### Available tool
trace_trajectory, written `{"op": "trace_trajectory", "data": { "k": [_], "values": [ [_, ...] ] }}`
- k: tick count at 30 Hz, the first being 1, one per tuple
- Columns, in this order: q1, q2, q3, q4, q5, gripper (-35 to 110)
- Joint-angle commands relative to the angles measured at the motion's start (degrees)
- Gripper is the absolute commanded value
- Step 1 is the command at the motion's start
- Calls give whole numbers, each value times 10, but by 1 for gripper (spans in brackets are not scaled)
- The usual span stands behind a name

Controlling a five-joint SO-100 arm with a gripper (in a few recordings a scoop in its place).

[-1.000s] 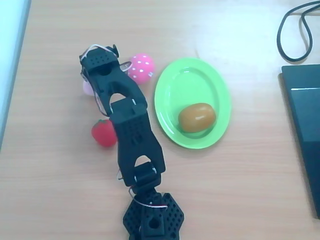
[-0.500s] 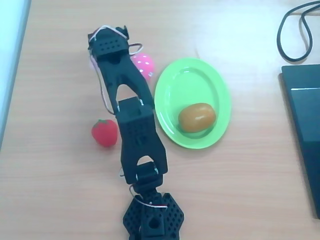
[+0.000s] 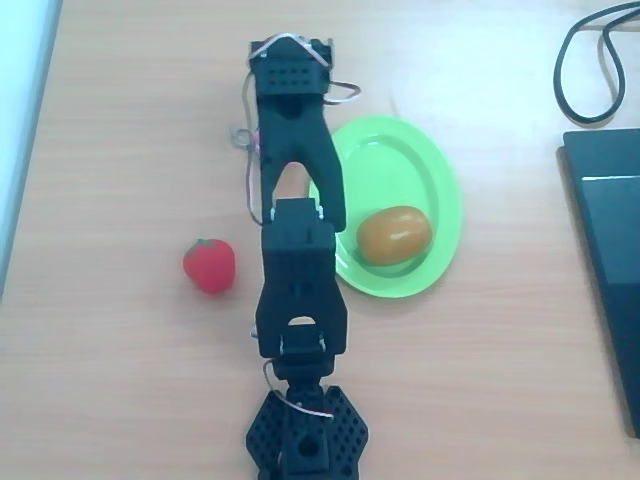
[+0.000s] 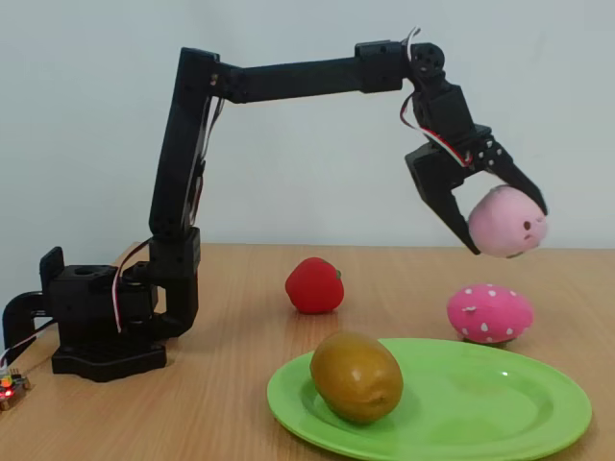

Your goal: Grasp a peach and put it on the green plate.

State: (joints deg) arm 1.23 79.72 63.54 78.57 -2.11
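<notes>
The peach [image 4: 506, 223] is held clamped between the fingers of the gripper [image 4: 492, 216], lifted well clear of the table, presumably so it can be carried over the raised rim of the green plate [image 4: 500, 403], where an orange-brown oval fruit [image 4: 356, 376] already lies. In the fixed view the grasp and height are shown; in the overhead view the arm [image 3: 295, 200] is seen reaching beside the plate's left edge, the peach being covered.

Peach [image 4: 506, 222]: small, round, pale pink with whitish blush; held off the surface between the gripper [image 4: 502, 223] fingers. Green plate [image 4: 500, 403]: lime-green oval with raised rim, flat on the surface, lying below and to one side of the peach.
</notes>
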Motion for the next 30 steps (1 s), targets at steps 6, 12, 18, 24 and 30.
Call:
{"op": "trace_trajectory", "data": {
  "k": [6, 12, 18, 24, 30],
  "values": [
    [107, 73, 37, 9, 69, 37],
    [168, 75, 62, 42, 107, 36],
    [215, 58, 127, 33, 122, 38],
    [234, 24, 173, -4, 133, 38],
    [231, -35, 149, -21, 139, 39]
  ]
}}
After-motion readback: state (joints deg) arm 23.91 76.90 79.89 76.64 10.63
